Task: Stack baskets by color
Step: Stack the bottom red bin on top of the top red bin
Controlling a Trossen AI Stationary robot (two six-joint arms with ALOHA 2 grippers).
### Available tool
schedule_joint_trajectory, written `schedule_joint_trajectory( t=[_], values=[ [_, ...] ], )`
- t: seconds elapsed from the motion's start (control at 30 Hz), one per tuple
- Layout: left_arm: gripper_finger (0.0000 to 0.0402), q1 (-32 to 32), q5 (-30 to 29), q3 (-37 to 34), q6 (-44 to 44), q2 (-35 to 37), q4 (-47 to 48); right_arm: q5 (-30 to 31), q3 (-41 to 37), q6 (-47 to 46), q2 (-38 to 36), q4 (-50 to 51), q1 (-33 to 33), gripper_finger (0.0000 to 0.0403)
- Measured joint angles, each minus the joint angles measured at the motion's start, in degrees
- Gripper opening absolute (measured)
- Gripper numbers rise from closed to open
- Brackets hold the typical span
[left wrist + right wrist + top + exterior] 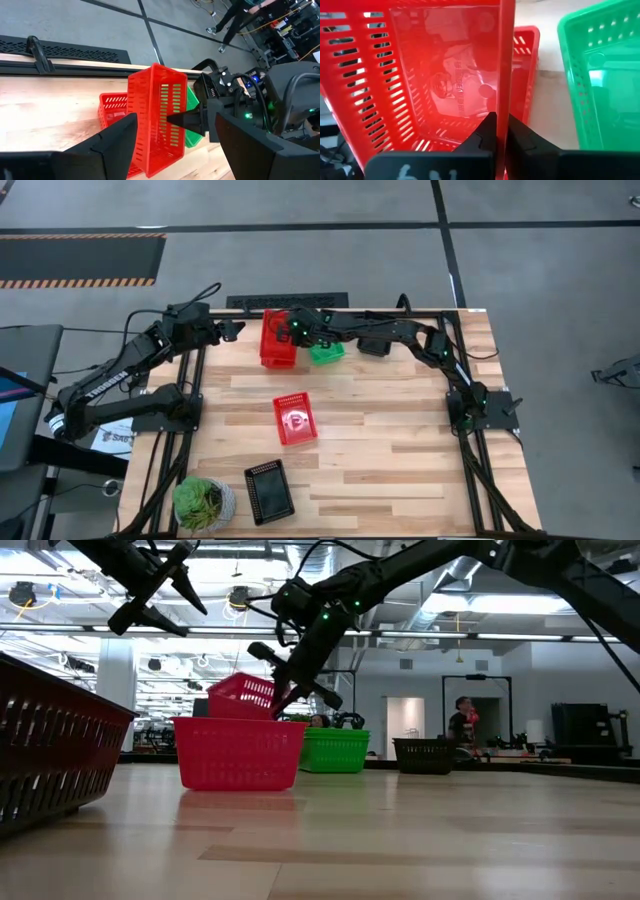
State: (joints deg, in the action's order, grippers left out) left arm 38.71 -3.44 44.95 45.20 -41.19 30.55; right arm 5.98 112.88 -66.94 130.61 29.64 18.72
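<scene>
The right tool [500, 131] is clamped on a tilted red basket's [420, 75] thin rim, above 1 more red basket [112, 107]. Light, stiff mesh; rim grips suit it.

Overhead, table-level and 2 wrist views, all sharing red basket [278, 340].

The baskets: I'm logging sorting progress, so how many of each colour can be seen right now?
Red rectangular plastic mesh baskets: 3
Green rectangular plastic mesh basket: 1
Black rectangular plastic mesh baskets: 2
Total: 6 seen; any nested inside these would be hidden.
</scene>
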Motion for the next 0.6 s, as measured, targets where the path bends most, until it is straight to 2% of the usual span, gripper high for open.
schedule_joint_trajectory(
  t=[0.17, 0.6],
  values=[
    [0.0256, 0.0, 0.0, 0.0, 0.0, 0.0, 0.0, -1.17, 0.0, 3.74, 0.0, 0.06, -0.07, 0.0046],
    [0.0256, -0.02, 0.0, 0.0, 0.01, -0.02, 0.0, -1.36, 0.0, 5.38, 0.0, 0.11, -0.02, 0.0069]
  ],
)
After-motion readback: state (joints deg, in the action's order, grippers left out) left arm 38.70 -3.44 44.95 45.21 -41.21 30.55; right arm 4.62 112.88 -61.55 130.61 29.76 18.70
